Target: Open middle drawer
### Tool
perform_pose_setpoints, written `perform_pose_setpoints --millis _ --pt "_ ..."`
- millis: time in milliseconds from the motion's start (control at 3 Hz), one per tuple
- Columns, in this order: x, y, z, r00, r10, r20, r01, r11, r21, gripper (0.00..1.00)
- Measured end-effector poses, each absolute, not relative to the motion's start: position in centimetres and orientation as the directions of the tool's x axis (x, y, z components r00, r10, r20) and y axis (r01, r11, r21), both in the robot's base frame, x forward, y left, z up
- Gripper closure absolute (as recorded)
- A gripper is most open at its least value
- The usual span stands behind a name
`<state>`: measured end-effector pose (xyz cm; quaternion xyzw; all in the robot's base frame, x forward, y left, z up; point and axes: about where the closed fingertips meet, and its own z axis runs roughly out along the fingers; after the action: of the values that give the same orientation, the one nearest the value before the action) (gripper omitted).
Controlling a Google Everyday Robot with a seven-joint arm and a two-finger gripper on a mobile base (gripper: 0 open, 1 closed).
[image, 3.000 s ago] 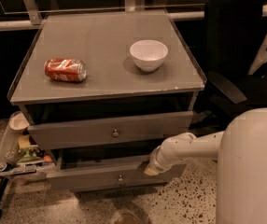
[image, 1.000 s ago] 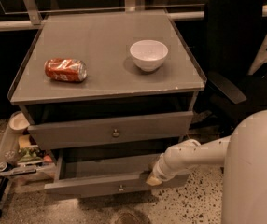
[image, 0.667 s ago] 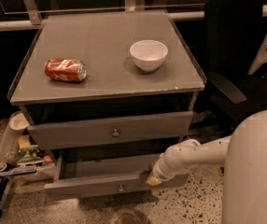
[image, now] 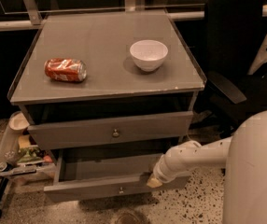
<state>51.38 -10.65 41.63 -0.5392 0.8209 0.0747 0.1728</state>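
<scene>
The middle drawer (image: pixel 96 186) is a wide shallow grey drawer with a small round metal knob (image: pixel 121 189). It stands pulled well out of the cabinet, below the upper drawer (image: pixel 77 133), and its dark inside shows. My gripper (image: pixel 153 181) is at the end of the white arm (image: pixel 194 157). It rests at the right end of the middle drawer's front panel, on its top edge and well right of the knob.
A crushed red can (image: pixel 65 70) and a white bowl (image: pixel 148 54) sit on the cabinet top (image: pixel 101 41). A black office chair (image: pixel 236 55) stands to the right. A cluttered low rack (image: pixel 17 153) stands to the left. Speckled floor lies in front.
Since three seconds ago the middle drawer has slid further out toward the camera, and my gripper has moved with its front edge. Over the last second almost nothing has moved.
</scene>
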Motion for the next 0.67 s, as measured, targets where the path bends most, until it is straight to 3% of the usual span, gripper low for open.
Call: perform_pose_setpoints --millis 667 --pt "50.4 -10.84 41.87 -0.392 -0.841 -0.373 -0.899 0.437 -0.041 1.0"
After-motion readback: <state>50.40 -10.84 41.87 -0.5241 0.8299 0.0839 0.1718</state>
